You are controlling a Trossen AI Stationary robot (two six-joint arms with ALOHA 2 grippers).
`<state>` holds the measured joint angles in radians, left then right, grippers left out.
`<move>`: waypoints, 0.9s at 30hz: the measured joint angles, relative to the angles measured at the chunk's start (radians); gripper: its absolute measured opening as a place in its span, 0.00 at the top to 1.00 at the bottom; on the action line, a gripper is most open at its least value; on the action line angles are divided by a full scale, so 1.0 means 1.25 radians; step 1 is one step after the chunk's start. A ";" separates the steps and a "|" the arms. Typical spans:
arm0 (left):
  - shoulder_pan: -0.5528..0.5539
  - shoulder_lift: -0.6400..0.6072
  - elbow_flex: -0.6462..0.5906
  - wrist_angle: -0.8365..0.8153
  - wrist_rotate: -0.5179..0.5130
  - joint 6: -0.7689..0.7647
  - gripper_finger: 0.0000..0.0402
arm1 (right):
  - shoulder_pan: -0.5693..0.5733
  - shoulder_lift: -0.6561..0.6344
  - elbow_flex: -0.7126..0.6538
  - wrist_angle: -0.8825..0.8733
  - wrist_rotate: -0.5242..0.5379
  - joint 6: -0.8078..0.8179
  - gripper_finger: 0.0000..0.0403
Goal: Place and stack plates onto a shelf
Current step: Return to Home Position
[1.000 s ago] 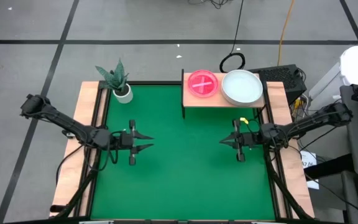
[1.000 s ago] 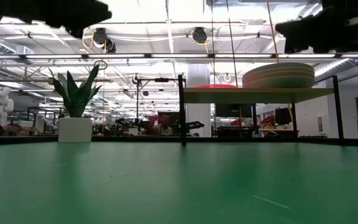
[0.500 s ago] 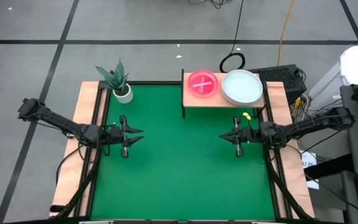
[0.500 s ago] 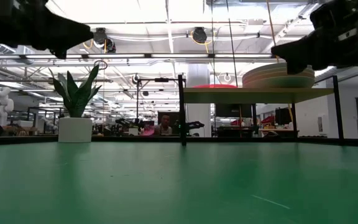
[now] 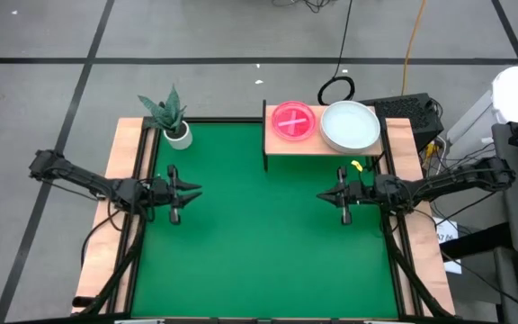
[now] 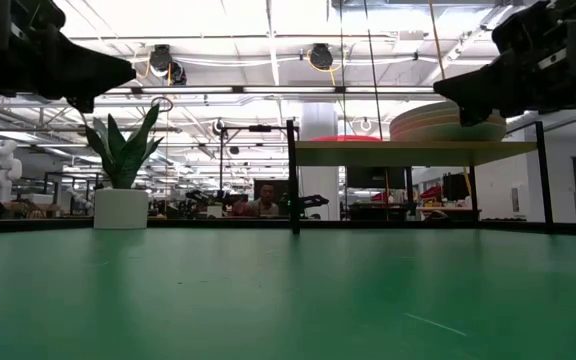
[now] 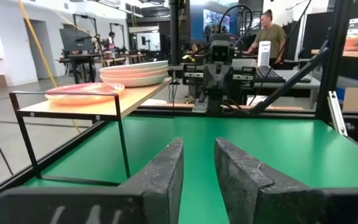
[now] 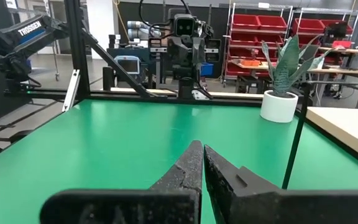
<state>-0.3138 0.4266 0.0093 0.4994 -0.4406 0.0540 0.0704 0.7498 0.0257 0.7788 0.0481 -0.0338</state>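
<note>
The shelf (image 5: 326,145) stands at the table's far right on thin dark legs. On it sit a stack of see-through pink plates (image 5: 293,121) and, to its right, a stack of larger pale plates (image 5: 350,126), the top one pale blue-green. The low view shows both stacks lying flat on the board (image 6: 408,152). My left gripper (image 5: 196,190) hovers over the table's left side with a narrow gap between its fingers (image 7: 166,165). My right gripper (image 5: 320,196) hovers over the right side, in front of the shelf, shut and empty (image 8: 202,152).
A potted plant (image 5: 171,117) stands at the far left corner. Open green table (image 5: 259,234) lies between the arms and toward the near edge. Cables and equipment (image 5: 412,112) sit beyond the shelf. A person (image 7: 271,34) stands in the room behind.
My left gripper has drawn back toward the table's left edge and sunk a little, its fingers closing slightly to a narrow gap. My right gripper has shifted slightly toward the far edge and come lower. The plates have stayed still.
</note>
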 joint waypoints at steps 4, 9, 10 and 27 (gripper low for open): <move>0.000 -0.045 0.000 -0.044 0.017 -0.002 0.84 | 0.000 0.000 -0.001 -0.009 0.000 0.008 1.00; -0.001 -0.106 0.000 -0.108 0.020 -0.009 0.93 | 0.000 0.000 -0.001 -0.011 0.001 0.012 1.00; -0.001 -0.119 0.000 -0.120 0.020 -0.008 0.94 | 0.000 0.000 -0.001 -0.011 0.001 0.011 1.00; -0.001 -0.331 0.001 -0.342 0.020 -0.007 0.99 | 0.000 0.000 -0.002 -0.025 0.001 -0.003 1.00</move>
<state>-0.3154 0.0132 0.0102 0.0714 -0.4155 0.0449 0.0708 0.7498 0.0238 0.7472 0.0498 -0.0372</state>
